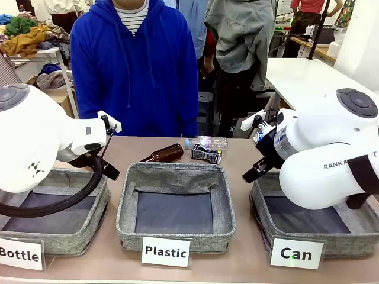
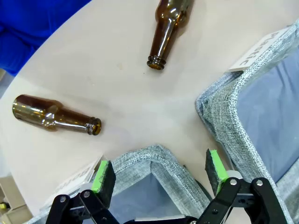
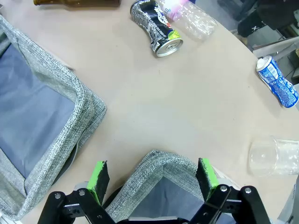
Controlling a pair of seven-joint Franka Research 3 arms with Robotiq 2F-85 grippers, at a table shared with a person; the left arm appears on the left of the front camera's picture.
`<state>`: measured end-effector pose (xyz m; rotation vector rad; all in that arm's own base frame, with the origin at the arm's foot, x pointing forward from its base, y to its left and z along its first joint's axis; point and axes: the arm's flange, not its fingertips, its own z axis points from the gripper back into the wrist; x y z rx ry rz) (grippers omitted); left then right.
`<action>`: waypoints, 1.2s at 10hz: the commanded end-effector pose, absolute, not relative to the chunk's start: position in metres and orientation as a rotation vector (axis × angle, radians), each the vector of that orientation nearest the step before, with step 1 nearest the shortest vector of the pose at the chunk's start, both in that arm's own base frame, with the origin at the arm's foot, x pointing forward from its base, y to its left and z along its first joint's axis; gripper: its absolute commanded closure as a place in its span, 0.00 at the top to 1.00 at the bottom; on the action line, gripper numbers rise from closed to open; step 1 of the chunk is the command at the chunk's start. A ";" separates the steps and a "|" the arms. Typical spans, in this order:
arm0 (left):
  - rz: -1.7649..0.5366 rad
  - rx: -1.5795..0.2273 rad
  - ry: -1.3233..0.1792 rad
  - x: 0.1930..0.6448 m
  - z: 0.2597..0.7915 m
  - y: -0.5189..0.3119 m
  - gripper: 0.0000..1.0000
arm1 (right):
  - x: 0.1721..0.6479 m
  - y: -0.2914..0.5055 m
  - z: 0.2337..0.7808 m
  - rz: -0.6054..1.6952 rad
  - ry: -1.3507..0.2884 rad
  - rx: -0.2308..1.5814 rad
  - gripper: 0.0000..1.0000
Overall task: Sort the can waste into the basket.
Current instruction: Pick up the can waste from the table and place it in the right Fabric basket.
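Both cans lie on the table, outside the basket (image 1: 259,195) carded "Can": black can (image 3: 154,29) far centre, blue can (image 3: 277,81) far right. Right gripper (image 3: 152,173) hangs over the basket's far corner, fingers spread and empty, apparently placed for a reach. Left gripper (image 2: 159,171) is likewise spread and empty.

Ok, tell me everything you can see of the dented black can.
The black can lies on its side on the table, beyond the middle basket. It looks like metal, crushed in at the waist, black with white and yellow-green print, one silver end facing the right wrist camera. A clear plastic bottle lies right beside it. Nothing holds it.
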<state>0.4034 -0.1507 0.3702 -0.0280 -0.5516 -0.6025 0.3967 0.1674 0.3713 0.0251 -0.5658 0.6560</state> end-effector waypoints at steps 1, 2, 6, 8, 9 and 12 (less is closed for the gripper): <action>-0.603 -0.028 -0.552 0.403 0.370 -0.151 1.00 | 0.397 0.167 0.371 0.655 -0.566 0.026 1.00; -0.603 -0.028 -0.552 0.403 0.370 -0.151 1.00 | 0.397 0.167 0.371 0.655 -0.566 0.026 1.00; -0.603 -0.028 -0.552 0.403 0.370 -0.151 1.00 | 0.397 0.167 0.371 0.655 -0.566 0.026 1.00; -0.603 -0.028 -0.552 0.403 0.370 -0.151 1.00 | 0.397 0.167 0.371 0.655 -0.566 0.026 1.00; -0.603 -0.028 -0.552 0.403 0.370 -0.151 1.00 | 0.397 0.167 0.371 0.655 -0.566 0.026 1.00; -0.667 -0.066 -0.596 0.389 0.388 -0.157 1.00 | 0.385 0.164 0.390 0.744 -0.573 0.106 1.00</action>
